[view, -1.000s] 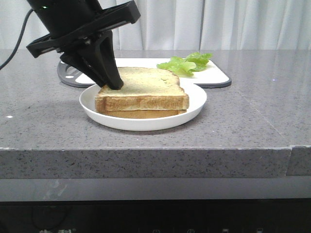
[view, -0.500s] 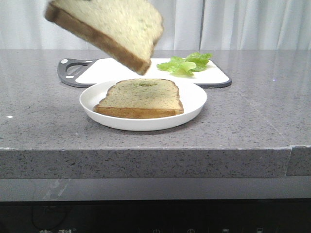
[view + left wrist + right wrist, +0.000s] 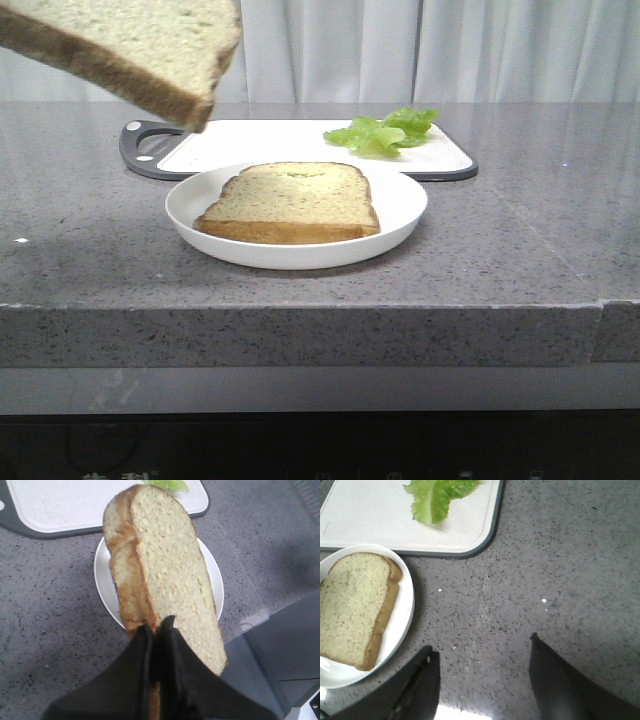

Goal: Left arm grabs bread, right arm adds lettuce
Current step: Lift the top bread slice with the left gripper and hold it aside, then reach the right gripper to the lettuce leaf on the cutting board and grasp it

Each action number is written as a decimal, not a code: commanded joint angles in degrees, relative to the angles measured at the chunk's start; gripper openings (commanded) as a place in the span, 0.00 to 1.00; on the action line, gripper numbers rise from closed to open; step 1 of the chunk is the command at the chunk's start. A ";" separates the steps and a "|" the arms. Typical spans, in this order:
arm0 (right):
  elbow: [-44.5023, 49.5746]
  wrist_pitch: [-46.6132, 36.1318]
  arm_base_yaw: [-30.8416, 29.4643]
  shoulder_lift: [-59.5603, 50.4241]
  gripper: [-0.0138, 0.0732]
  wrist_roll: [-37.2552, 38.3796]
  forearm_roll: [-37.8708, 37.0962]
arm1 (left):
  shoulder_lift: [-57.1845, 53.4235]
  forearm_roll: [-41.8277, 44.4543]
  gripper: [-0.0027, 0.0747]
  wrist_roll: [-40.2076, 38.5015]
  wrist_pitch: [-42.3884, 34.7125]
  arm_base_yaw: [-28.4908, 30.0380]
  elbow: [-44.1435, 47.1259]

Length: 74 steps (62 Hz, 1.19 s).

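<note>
The thick bread slice (image 3: 130, 45) hangs tilted at the upper left of the front view, high above the counter. My left gripper (image 3: 157, 630) is shut on the edge of that slice (image 3: 170, 570); the gripper is out of frame in the front view. A thinner slice (image 3: 290, 200) lies flat on the white plate (image 3: 400, 215). The lettuce leaf (image 3: 382, 130) lies on the right part of the white cutting board (image 3: 250, 140), and shows in the right wrist view (image 3: 437, 495). My right gripper (image 3: 482, 652) is open and empty, above bare counter to the right of the plate (image 3: 405, 605).
The cutting board has a dark grey rim and handle (image 3: 140, 145) at its left end. The grey stone counter (image 3: 500, 230) ends at a front edge (image 3: 300, 320) close to the plate. White curtains hang behind.
My left gripper closed on the top slice of the stack, lifted it off the plate and carried it up and to the left. The thinner slice stays on the plate. The lettuce has not moved.
</note>
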 commanded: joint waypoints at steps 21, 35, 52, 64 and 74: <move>-17.40 -4.58 -0.47 22.82 0.65 -9.20 17.90 | -2.07 -5.30 0.01 2.31 -0.33 1.22 -0.83; -29.45 -4.65 -0.35 36.20 0.65 -11.88 23.07 | -2.07 -5.07 0.01 2.31 -3.10 1.22 -0.83; -41.79 -4.84 -0.28 48.89 0.65 -11.88 25.12 | -2.07 -5.07 0.01 2.31 -5.09 1.22 -0.83; -49.16 -4.54 0.53 56.09 0.65 -11.88 28.03 | -2.07 -5.07 0.01 2.31 -4.87 1.22 -0.83; -52.79 -4.72 2.22 59.93 0.65 -11.88 28.31 | -2.07 -5.07 0.01 2.31 -4.74 1.22 -0.83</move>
